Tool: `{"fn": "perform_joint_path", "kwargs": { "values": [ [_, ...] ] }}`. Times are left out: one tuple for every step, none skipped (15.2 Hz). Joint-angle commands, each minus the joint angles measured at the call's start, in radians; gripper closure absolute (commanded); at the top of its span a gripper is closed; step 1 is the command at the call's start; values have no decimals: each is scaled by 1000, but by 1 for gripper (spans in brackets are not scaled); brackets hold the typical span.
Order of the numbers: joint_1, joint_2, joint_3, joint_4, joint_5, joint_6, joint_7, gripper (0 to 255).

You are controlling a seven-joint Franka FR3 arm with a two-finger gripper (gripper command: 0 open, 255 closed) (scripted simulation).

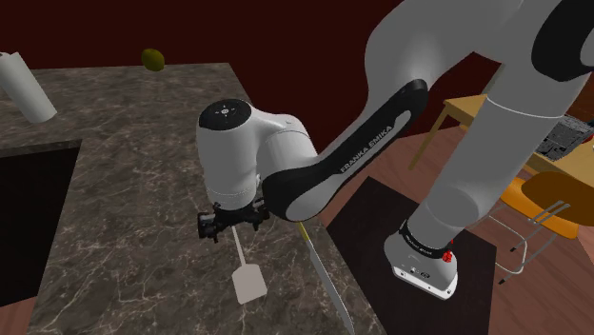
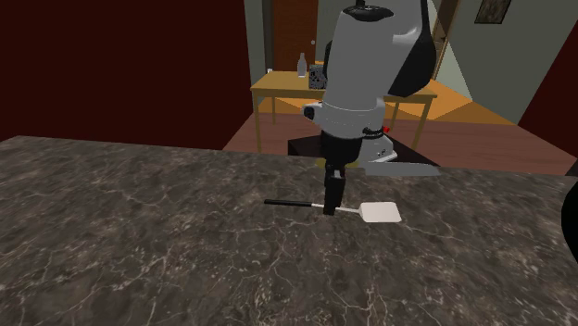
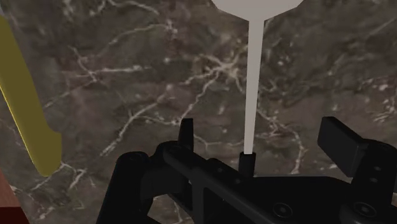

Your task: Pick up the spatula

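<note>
The spatula (image 2: 381, 213) lies flat on the counter (image 2: 139, 250), its thin shaft between the fingers of my gripper (image 3: 261, 130), spread wide, not touching. I should close slowly, centred, before lifting.

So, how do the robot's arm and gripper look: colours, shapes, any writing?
The arm has thick, rounded white shells with black sections at the joints; one black section bears FRANKA EMIKA in white letters. A small red dot sits near its base. The gripper is all black, with two flat, blocky fingers.
</note>
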Motion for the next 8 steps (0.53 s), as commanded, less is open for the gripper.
{"fn": "perform_joint_path", "kwargs": {
  "values": [
    [12,31,-12,-4,-41,18,31,0],
    [17,40,-17,-6,-53,24,40,0],
    [17,40,-18,-6,-53,24,40,0],
    [17,38,-17,-7,-51,25,39,255],
    [17,38,-17,-7,-51,24,39,255],
    [17,38,-17,-7,-52,25,39,255],
    [17,38,-17,-7,-52,25,39,255],
    [17,38,-17,-7,-52,25,39,255]
  ]
}}
